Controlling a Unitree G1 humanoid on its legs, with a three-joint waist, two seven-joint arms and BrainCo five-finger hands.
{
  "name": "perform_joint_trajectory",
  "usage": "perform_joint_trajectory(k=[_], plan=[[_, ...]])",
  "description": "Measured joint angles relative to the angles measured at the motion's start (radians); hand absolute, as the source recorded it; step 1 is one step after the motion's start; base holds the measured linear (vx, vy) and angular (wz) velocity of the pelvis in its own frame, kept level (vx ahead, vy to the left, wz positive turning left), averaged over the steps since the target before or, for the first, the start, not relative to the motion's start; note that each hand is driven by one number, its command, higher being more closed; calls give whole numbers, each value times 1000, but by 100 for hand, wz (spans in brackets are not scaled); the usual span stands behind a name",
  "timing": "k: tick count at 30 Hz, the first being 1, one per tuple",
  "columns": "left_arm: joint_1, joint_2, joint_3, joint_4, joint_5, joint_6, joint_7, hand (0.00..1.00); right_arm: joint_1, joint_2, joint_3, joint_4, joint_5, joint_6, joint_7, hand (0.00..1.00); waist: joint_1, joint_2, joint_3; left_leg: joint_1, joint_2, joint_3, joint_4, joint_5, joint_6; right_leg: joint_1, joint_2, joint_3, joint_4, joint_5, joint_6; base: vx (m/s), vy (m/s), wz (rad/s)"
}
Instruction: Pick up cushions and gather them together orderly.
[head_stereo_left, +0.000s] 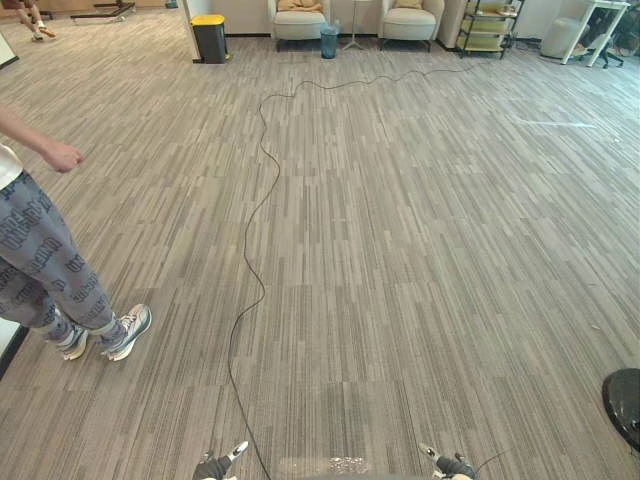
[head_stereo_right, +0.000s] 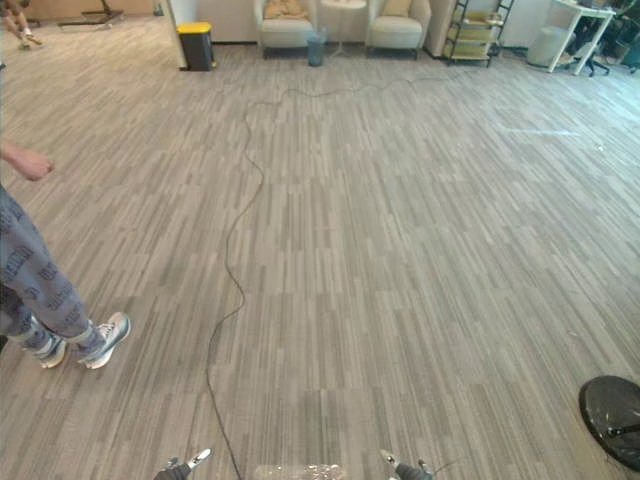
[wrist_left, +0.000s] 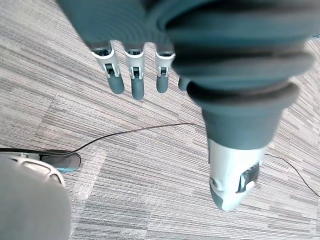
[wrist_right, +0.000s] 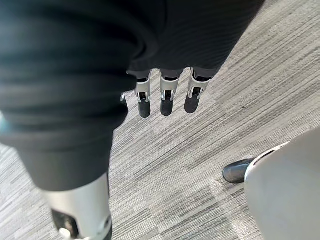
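Note:
Two tan cushions lie far across the room, one (head_stereo_left: 299, 5) on the left armchair (head_stereo_left: 298, 26) and one (head_stereo_left: 408, 3) on the right armchair (head_stereo_left: 409, 24). My left hand (head_stereo_left: 215, 465) and right hand (head_stereo_left: 452, 464) peek in at the bottom edge of the eye views, far from the cushions. In the left wrist view the left hand (wrist_left: 135, 75) hangs over bare carpet with straight fingers and holds nothing. The right hand (wrist_right: 167, 97) hangs the same way, its fingers straight and empty.
A person (head_stereo_left: 50, 270) in patterned trousers and sneakers stands close on the left. A black bin with a yellow lid (head_stereo_left: 209, 37), a blue bin (head_stereo_left: 329, 41) and a shelf rack (head_stereo_left: 488, 25) line the far wall. A black round base (head_stereo_left: 625, 403) sits at the right.

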Motion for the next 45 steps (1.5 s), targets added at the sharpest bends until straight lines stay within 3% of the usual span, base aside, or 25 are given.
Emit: perform_joint_trajectory(k=[5, 8, 10, 12, 14, 16, 17, 18, 20, 21, 24, 25, 27, 28, 31, 33, 34, 35, 38, 39, 40, 41, 43, 44, 45], plan=[[-15, 5, 14, -4, -1, 2, -2, 0, -6, 2, 14, -7, 7, -7, 0, 0, 0, -8, 20, -60, 19, 10, 94, -44, -13, -48, 0, 8, 73, -30, -10, -7, -57, -4], [-34, 1, 41, -30, -1, 5, -4, 0, -16, -7, 24, -11, 11, -21, 0, 0, -2, 1, 53, -222, 103, 17, 473, -202, -15, -91, 12, -3, 176, -107, -30, -28, -106, 9], [-43, -4, 64, -43, -3, 9, -4, 0, -22, -18, 41, -10, 35, -21, -1, 0, -2, 5, 80, -381, 200, 30, 868, -194, 6, -74, 24, -4, 237, -169, -48, -5, -40, 11], [-24, -6, 70, -46, -4, 9, -3, 0, -27, -22, 48, -10, 40, -21, -3, 0, 3, 11, 81, -446, 253, 36, 999, -193, -6, -58, 24, 2, 262, -196, -62, 100, 31, -10], [-12, -6, 70, -48, -4, 9, -3, 0, -29, -30, 72, -9, 40, -18, -3, 0, 6, 10, 81, -499, 279, 47, 964, -210, -32, -35, 9, 18, 262, -217, -49, 220, 109, -13], [-1, -11, 70, -44, -4, 9, -2, 0, -36, -36, 95, -9, 39, -12, -3, 0, 10, 6, 82, -541, 256, 51, 820, -196, -64, -20, -31, 45, 254, -236, -25, 329, 206, -30], [7, -15, 69, -39, -13, 8, 0, 0, -46, -38, 91, -5, 39, -11, -4, 0, 12, 6, 82, -564, 218, 48, 613, -119, -84, 2, -70, 70, 224, -251, 0, 305, 190, -31], [7, -15, 69, -39, -13, 8, 0, 0, -46, -38, 91, -5, 39, -11, -4, 0, 12, 7, 82, -565, 216, 48, 597, -111, -86, 3, -72, 72, 222, -252, 2, 468, 362, -38], [9, -8, 65, -27, -35, 2, -2, 0, -58, -42, 85, 10, 39, -12, -4, 0, 24, 0, 77, -559, 186, 49, 518, 21, -34, 24, -107, 114, 192, -280, 33, 445, 372, -48], [3, 8, 64, -19, -41, -1, -1, 0, -69, -26, 79, 39, 37, -11, -2, 0, 26, -21, 63, -588, 173, 66, 588, -66, -13, 38, -126, 152, 186, -279, 7, 576, 350, -36], [-11, 27, 52, -15, -40, 1, -2, 0, -63, -5, 49, 40, 36, -11, 0, 0, 27, -52, 44, -594, 151, 82, 697, -200, 16, -18, -159, 170, 375, -266, 75, 605, 318, -7], [-17, 57, -7, 7, -38, 4, 0, 0, -59, -2, 31, 42, 34, -12, 0, 0, 16, -65, 42, -527, 121, 79, 689, -248, 11, -108, -165, 201, 667, -192, 179, 528, 262, 16], [-22, 77, -58, 6, -25, 8, 2, 0, -57, -4, 38, 40, 28, -15, 0, 0, 7, -69, 53, -443, 102, 76, 663, -275, 6, -188, -153, 215, 928, -100, 244, 538, 145, 9], [-22, 84, -83, 4, -10, 13, 5, 0, -50, -11, 47, 32, 27, -19, 1, 0, 1, -60, 61, -349, 99, 77, 628, -292, 14, -264, -144, 176, 1126, -77, 208, 641, 111, -4], [-45, 82, -96, -4, 1, 17, 7, 0, -38, -8, 50, -28, 29, -34, 2, 0, -18, -43, 66, -135, 99, 75, 462, -292, -1, -444, -143, 0, 1192, -138, 75, 558, 45, 5], [-77, 70, -97, -4, 0, 17, 6, 0, -44, -4, 38, -55, 29, -44, 2, 0, -36, -37, 71, -56, 100, 58, 391, -292, -15, -537, -134, -64, 1070, -157, 54, 703, -38, 44], [-114, 25, -98, 0, 0, 16, 4, 0, -57, -17, 26, -59, 29, -45, 2, 0, -56, -21, 82, 35, 107, 51, 317, -291, -18, -587, -133, -135, 833, -146, 32, 613, -72, 56], [-121, 12, -99, 0, 0, 16, 3, 0, -58, -23, 23, -60, 29, -44, 2, 0, -56, -15, 85, 57, 109, 52, 300, -291, -19, -591, -132, -153, 770, -135, 19, 638, -110, 55], [-137, -43, -105, -3, 3, 6, -2, 0, -53, -38, 22, -65, 27, -31, -1, 0, -66, -8, 90, 191, 114, 49, 220, -291, -19, -592, -117, -207, 408, -5, -36, 588, -134, 49], [-140, -54, -102, 1, 4, 4, -2, 0, -50, -42, 22, -62, 28, -29, 0, 0, -74, 7, 90, 232, 130, 45, 218, -287, -26, -585, -97, -192, 431, 137, -100, 990, -260, 23], [-140, -73, -86, 4, 4, 5, -4, 0, -59, -60, 21, -63, 19, -29, 1, 0, -72, 35, 85, 242, 165, 50, 231, -252, -84, -600, -83, -201, 511, 80, -120, 988, -310, 8], [-146, -82, -67, 4, 16, 6, -4, 0, -71, -64, 14, -68, 0, -29, 2, 0, -75, 50, 91, 227, 192, 23, 295, -190, -135, -611, -78, -209, 595, 1, -135, 965, -341, -9], [-150, -91, -46, 4, 21, 7, -3, 0, -77, -63, -9, -78, -1, -28, 4, 0, -76, 83, 110, 114, 262, -65, 614, -64, -121, -551, -28, -211, 615, -95, -146, 754, -299, -22], [-145, -90, -30, -1, 32, 8, -4, 0, -85, -64, -3, -84, -1, -26, 2, 0, -74, 103, 120, -25, 314, -147, 929, 32, -115, -476, 27, -205, 570, -119, -158, 860, -254, -60], [-144, -84, -20, -13, 39, 8, -3, 0, -87, -49, 16, -82, -1, -22, 0, 0, -65, 104, 127, -119, 348, -171, 1151, 36, -112, -397, 71, -187, 525, -129, -170, 698, -165, -78]])
